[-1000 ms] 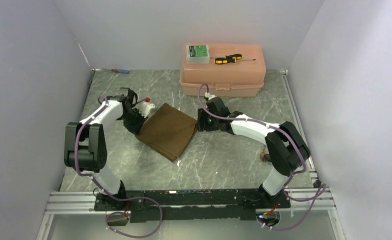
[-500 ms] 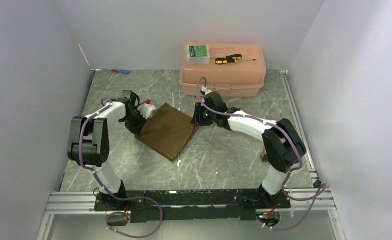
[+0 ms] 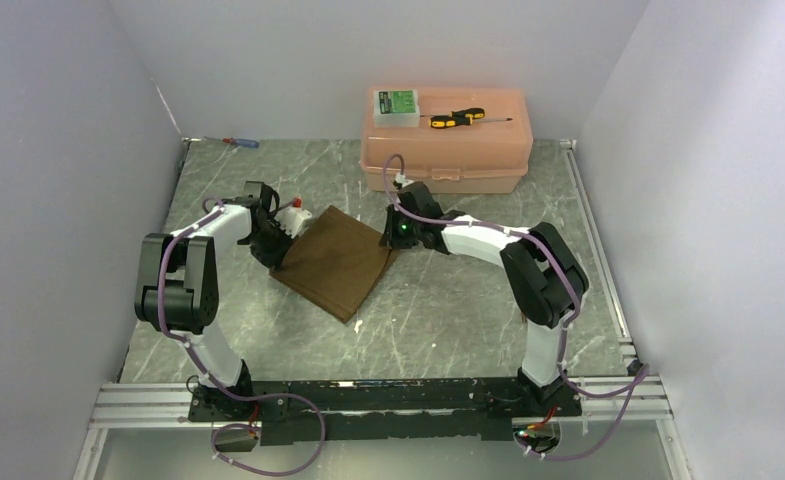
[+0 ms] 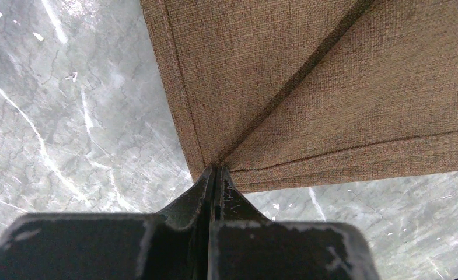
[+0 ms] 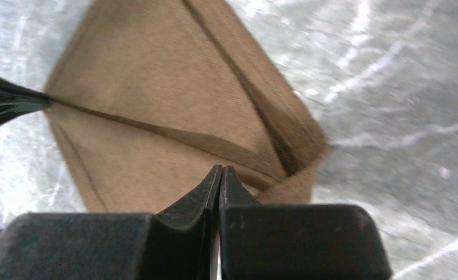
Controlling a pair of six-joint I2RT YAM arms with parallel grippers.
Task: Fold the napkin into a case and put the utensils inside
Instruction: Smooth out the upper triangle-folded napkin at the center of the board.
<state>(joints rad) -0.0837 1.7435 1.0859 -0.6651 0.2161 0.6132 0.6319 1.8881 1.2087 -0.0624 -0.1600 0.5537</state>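
My left claw (image 4: 214, 170) is pressed together on a corner of the napkin (image 3: 333, 262). In my left wrist view the two fingers meet with no gap, and the brown weave starts right at their tips. A sharp diagonal crease runs away from that pinched corner across the cloth. A stitched hem follows each of the two edges that leave the corner.

My right claw (image 5: 221, 169) is pressed together as well, its tips closed on the opposite side of the napkin. That wrist view is a little blurred. It shows the cloth spreading out from my fingertips, with a folded band along the right side. At the far left corner sits the dark tip of my other claw, and a ridge runs from there toward the middle.

From above, the napkin lies on the grey marbled table (image 3: 448, 300) as a flat brown four-sided shape turned like a diamond. It is between my two arms and somewhat left of centre. One claw is at its left corner and the other at its far right corner.

Behind it, against the back wall, stands the pink plastic box (image 3: 446, 150). A yellow-and-black screwdriver (image 3: 456, 118) and a small green-labelled case (image 3: 396, 102) lie on its lid. A blue-and-red screwdriver (image 3: 240, 142) lies at the table's far left edge.
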